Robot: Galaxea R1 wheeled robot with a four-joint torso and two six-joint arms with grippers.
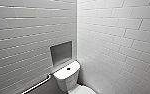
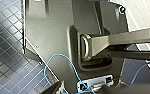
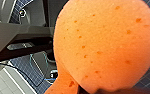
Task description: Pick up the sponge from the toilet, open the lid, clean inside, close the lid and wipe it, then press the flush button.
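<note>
Toilet [image 1: 67,75] bowl cut off at view's edge. Right gripper [image 3: 98,90] pinches sponge [image 3: 103,42], jaws mostly hidden; left gripper [image 2: 81,90] open.

Glossy white ceramic toilet [image 1: 67,75], shiny glazed wall tiles [image 1: 116,37], polished metal grab bar [image 1: 38,85], soft porous pitted sponge [image 3: 103,45], grouted blue floor tiles [image 2: 6,57].
</note>
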